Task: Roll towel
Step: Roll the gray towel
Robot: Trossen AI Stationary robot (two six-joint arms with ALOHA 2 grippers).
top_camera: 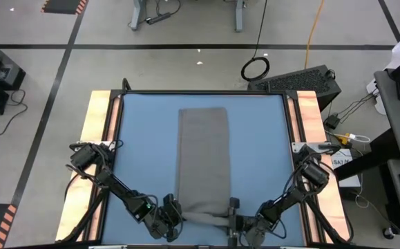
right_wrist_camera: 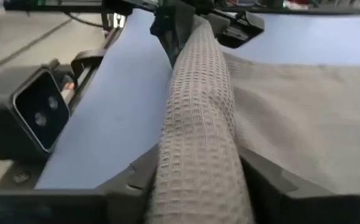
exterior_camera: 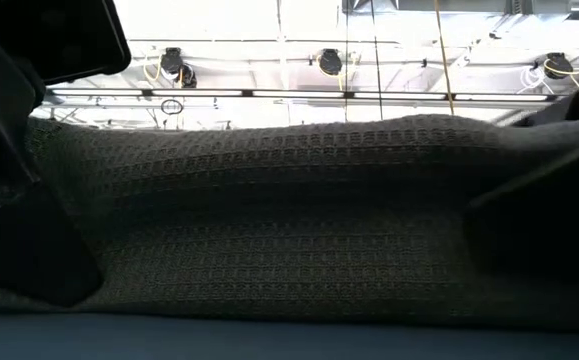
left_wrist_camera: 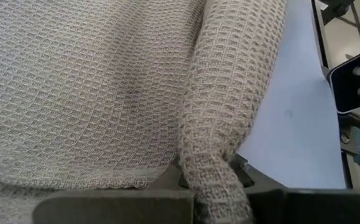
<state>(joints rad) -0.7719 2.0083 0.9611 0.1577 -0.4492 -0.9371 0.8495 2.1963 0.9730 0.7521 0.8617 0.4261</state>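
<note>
Between both claws, wrist views show towel [right_wrist_camera: 198, 124] rolled.

We looked straight down from above on the whole blue table [top_camera: 144, 152] and both arms, level from table height with the towel [exterior_camera: 289, 220] filling the frame, and from each wrist close along its rolled edge [left_wrist_camera: 229, 93], which all four views shared.
</note>
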